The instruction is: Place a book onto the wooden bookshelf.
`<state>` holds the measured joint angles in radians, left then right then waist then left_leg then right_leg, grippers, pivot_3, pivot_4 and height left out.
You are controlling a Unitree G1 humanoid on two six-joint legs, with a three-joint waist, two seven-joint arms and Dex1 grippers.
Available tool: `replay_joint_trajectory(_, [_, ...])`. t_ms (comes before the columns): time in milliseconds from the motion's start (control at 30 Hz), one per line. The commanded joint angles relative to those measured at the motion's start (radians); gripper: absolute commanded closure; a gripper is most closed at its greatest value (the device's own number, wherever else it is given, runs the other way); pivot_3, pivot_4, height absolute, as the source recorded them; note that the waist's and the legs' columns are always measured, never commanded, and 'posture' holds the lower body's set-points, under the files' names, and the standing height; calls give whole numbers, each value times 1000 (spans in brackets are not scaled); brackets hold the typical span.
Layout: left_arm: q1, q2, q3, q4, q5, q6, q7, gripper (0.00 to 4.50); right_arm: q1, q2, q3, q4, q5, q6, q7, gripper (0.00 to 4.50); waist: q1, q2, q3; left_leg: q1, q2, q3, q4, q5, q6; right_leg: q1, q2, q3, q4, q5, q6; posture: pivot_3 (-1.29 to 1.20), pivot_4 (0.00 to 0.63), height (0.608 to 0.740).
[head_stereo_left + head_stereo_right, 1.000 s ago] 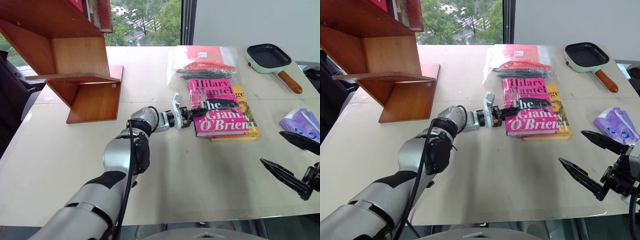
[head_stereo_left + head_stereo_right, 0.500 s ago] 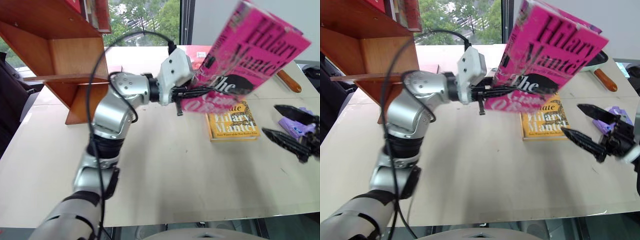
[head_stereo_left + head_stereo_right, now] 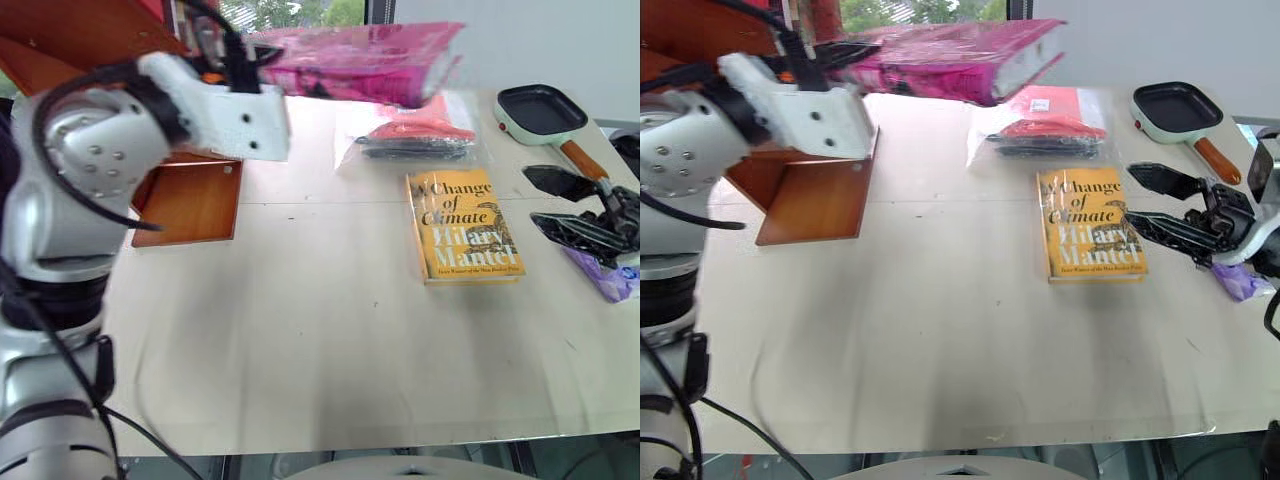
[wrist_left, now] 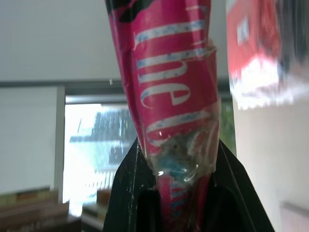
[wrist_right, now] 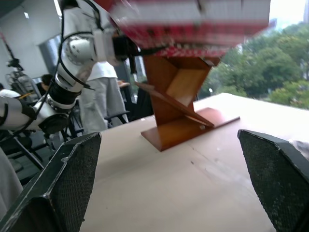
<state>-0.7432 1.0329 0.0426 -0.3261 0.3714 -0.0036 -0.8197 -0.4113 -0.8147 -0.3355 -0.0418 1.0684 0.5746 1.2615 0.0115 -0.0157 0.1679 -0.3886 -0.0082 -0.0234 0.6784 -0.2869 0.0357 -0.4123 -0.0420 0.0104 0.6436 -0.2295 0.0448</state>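
Note:
The bright pink book [image 3: 360,62] hangs in the air, lying nearly flat, high over the back of the table. My left gripper [image 3: 255,62] is shut on its near edge; in the left wrist view its black fingers [image 4: 130,188] clamp the plastic-wrapped spine [image 4: 176,96]. The reddish-brown wooden bookshelf [image 3: 190,200] stands at the back left of the table, just behind and below the raised left hand. At the table's right edge my right gripper [image 3: 575,208] is open and holds nothing, and it faces across the table toward the bookshelf [image 5: 178,104].
A yellow book [image 3: 463,225] lies flat right of centre. Behind it are a clear bag with red items [image 3: 415,125] and a small pan [image 3: 540,112]. A purple packet [image 3: 605,275] lies under the right gripper. A person [image 5: 99,96] stands beyond the table.
The left arm lifted the pink book off the yellow one and swung it up and left toward the shelf, turning it flat. The open right gripper rose and moved forward.

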Motion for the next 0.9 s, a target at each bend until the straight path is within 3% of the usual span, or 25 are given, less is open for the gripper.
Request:
replay_joint_trajectory(33, [93,97,181,-68,13,56,-48,4226,-83,25,23,27,-12,-5,45,0,-4,0,1,0,0,0,0,0,0,0,0,0,0,0,0,0,150,735])
replay_joint_trajectory(367, [322,219,408,-37,49,59,-61,4226,-187,101,57,86,-78,-14,72,0,3,0,2,0,1,-1,0,0,0,-1,-1,-3,1,0,0,0,150,735])
replay_joint_trajectory(533, [435,196,489,2,-21,118,-129,4226,-200,124,51,82,-95,-17,69,0,-1,1,2,0,1,-1,0,0,0,-1,-4,-4,2,0,0,0,150,735])
replay_joint_trajectory(900, [455,343,420,442,-96,-126,-83,4226,-181,139,26,33,-104,-30,38,0,-23,1,3,0,1,0,0,0,0,-2,-6,-4,3,0,0,0,150,735])
